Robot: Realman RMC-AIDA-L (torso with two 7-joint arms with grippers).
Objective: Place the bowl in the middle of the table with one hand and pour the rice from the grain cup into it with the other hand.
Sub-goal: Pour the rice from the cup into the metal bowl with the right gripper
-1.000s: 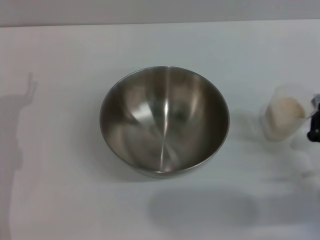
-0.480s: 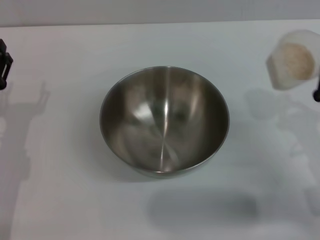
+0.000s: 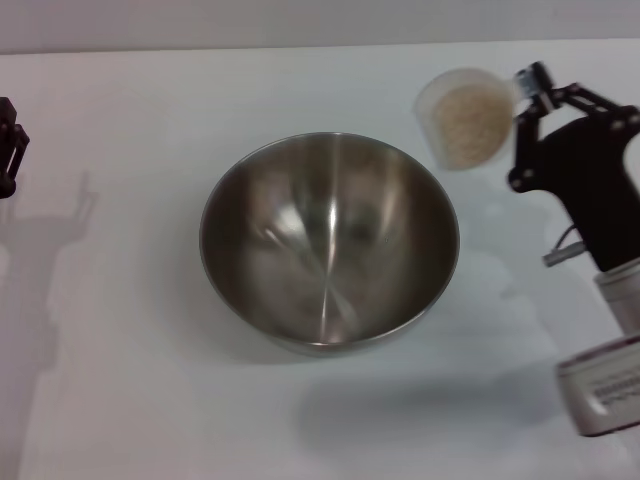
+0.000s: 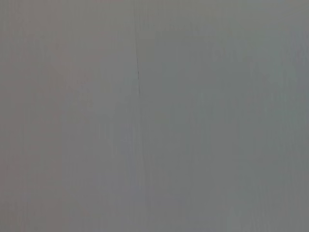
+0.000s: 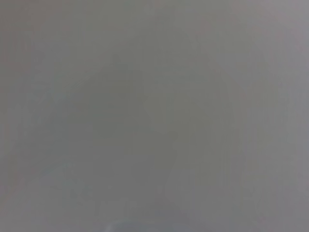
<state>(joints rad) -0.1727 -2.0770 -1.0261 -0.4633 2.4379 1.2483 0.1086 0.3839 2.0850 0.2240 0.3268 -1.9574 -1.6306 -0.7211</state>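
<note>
Right arm carries the grain cup [image 3: 466, 117] toward the bowl [image 3: 329, 243] — the pour not yet begun

The steel bowl sits empty at the middle of the white surface [image 3: 130, 400], shiny brushed inside facing up, placed where it can catch the grains. The right gripper [image 3: 528, 98] holds the small translucent cup in the air beyond the bowl's far right rim, jaws closed on its side as far as the head view shows; the cup looks tipped toward the camera, its pale beige rice [image 3: 470, 125] all inside, held there presumably to clear the rim before tilting. The left gripper [image 3: 8, 145] idles at the surface's left edge, well apart — its jaws are open. Both wrist views show only blank grey
</note>
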